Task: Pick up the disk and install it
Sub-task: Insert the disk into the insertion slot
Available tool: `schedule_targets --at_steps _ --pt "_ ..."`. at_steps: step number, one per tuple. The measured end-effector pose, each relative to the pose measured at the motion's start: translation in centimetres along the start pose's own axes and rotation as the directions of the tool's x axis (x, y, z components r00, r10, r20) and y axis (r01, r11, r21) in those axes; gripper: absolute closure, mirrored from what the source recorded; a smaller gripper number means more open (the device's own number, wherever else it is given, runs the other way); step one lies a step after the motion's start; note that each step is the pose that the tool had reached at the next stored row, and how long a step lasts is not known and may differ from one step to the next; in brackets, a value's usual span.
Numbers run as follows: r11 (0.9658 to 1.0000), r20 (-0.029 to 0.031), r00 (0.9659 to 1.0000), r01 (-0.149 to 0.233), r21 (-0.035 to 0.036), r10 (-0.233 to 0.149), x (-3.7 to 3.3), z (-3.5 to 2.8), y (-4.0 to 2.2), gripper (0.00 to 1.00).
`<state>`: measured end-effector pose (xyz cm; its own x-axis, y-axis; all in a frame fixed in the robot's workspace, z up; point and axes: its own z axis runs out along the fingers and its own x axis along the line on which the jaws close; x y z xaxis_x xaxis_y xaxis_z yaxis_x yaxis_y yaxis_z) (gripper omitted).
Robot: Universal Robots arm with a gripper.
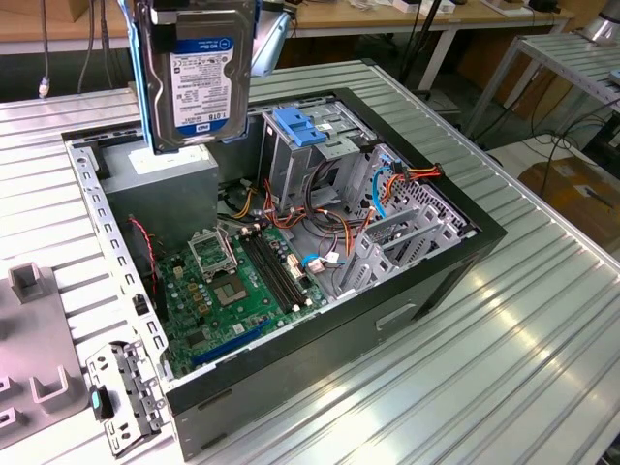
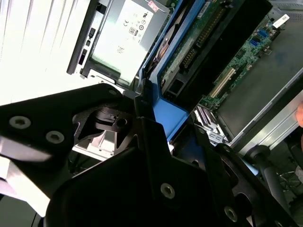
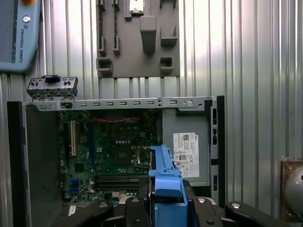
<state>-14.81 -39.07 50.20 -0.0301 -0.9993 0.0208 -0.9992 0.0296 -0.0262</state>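
Note:
The disk (image 1: 199, 82) hangs upright in the exterior view, its white label with a blue band facing the camera and blue rails along its sides. It is lifted above the grey power-supply box (image 1: 160, 170) at the back of the open computer case (image 1: 417, 291). My gripper (image 1: 199, 8) is around the disk's upper end, mostly cut off by the frame edge. In the first wrist view a blue rail (image 3: 165, 187) sticks out between the black fingers (image 3: 208, 210). The second wrist view shows the same rail (image 2: 165, 111) held in the gripper (image 2: 156, 123).
Inside the case lie the green motherboard (image 1: 232, 281), bundled cables (image 1: 339, 232) and a metal drive cage topped by a blue latch (image 1: 300, 126). A grey fixture plate (image 1: 29, 368) and a loose front panel piece (image 1: 121, 392) lie on the ribbed metal table (image 1: 542, 329) at the exterior view's left.

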Motion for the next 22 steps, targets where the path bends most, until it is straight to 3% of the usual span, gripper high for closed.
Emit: schedule_targets --at_steps 13,22 --pt "1.0000 -0.0010 1.0000 0.000 -0.0001 0.000 1.09 0.03 -0.03 0.63" --pt "1.0000 -0.0049 1.0000 0.000 0.0002 0.000 2.96 0.14 -0.09 0.63"
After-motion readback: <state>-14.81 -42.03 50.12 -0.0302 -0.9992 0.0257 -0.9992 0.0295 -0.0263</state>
